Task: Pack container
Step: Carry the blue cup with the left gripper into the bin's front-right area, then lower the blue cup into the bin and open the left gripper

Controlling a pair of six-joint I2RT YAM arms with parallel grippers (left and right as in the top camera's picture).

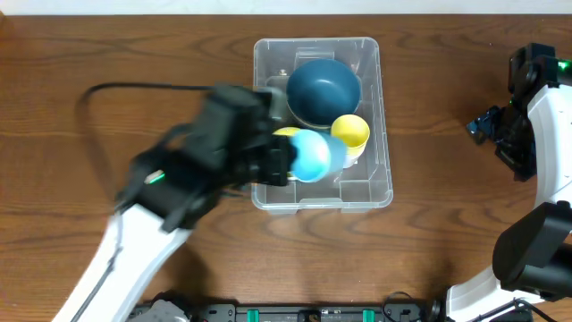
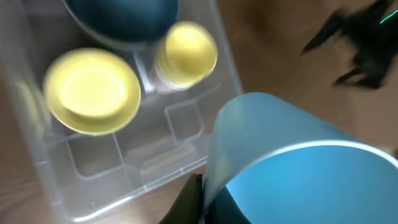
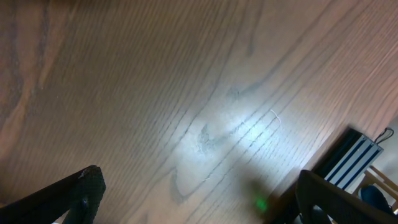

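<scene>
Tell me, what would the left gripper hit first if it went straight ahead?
Most likely the container, its bare floor near the yellow cup. The left gripper, fingers shut on the blue cup, points down into it, but depth is hard to judge.

Held item: a light blue cup [image 2: 292,155], large in the lower right foreground, tilted, its open mouth turned toward the lower edge.
Grip: the left gripper [image 2: 205,208] pinches the cup's wall at the rim; one dark finger [image 2: 188,200] shows outside it.
Container [image 2: 221,59]: clear plastic, rounded corner nearest, moulded stepped base bare in its near part.
Inside, far end: a dark blue bowl [image 2: 121,18], partly cut off by the top edge.
Inside, left: a yellow bowl [image 2: 93,90], mouth up.
Inside, right: a yellow cup [image 2: 186,53], upright, just beside the dark blue bowl.
Surface: brown wooden table [image 2: 273,43].
Top right: a dark blurred shape [image 2: 360,43], too smeared to name.
</scene>
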